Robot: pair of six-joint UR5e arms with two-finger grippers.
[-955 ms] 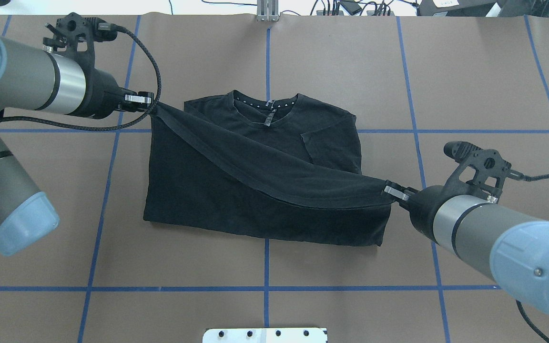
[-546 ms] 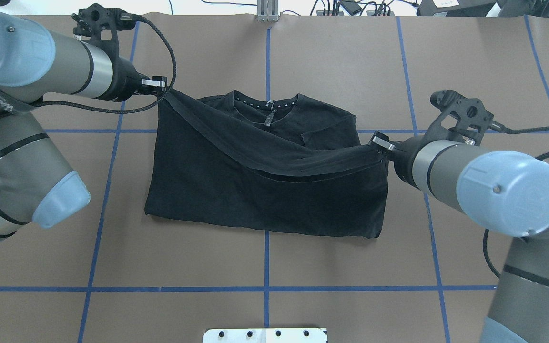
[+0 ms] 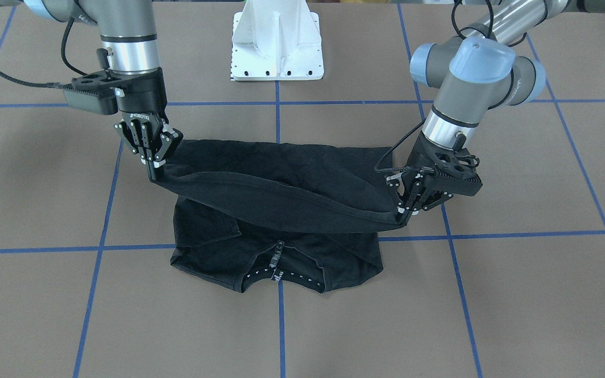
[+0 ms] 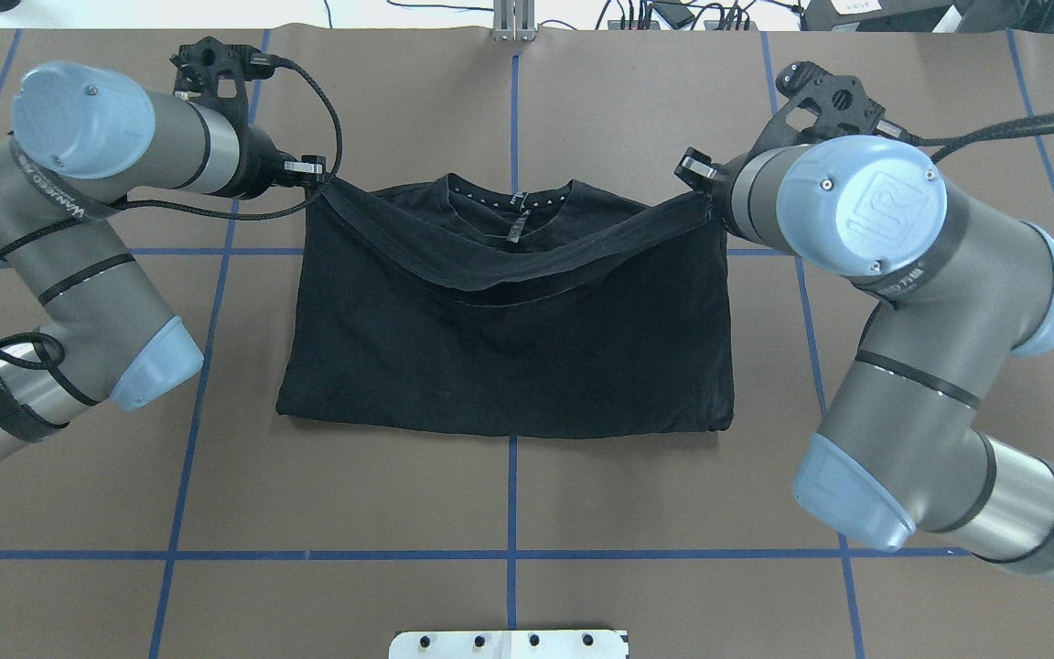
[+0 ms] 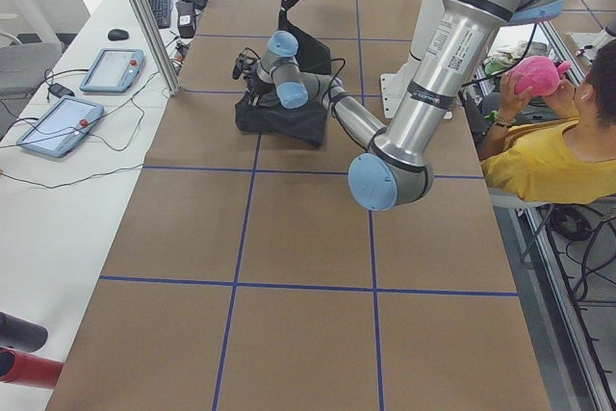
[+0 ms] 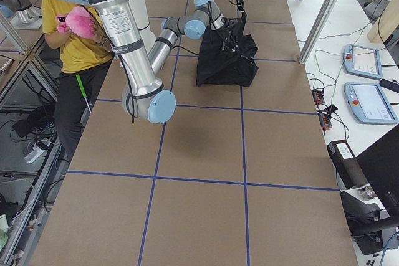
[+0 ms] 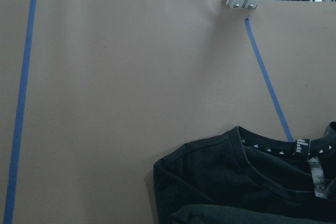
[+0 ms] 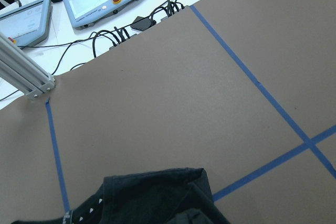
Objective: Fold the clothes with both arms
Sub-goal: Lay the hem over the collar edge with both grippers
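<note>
At the centre of the table [image 4: 637, 101], the T-shirt [image 4: 509, 357] lies flat with its sleeves folded in and its hem raised but still short of the collar [image 4: 509, 195]. Judged status: the bottom-to-top fold is nearly complete; lowering and release remain. The left gripper [image 4: 315, 172] and right gripper [image 4: 697, 176] each pinch one hem corner. Both arms reach forward, with the wrists angled down and inward.
</note>
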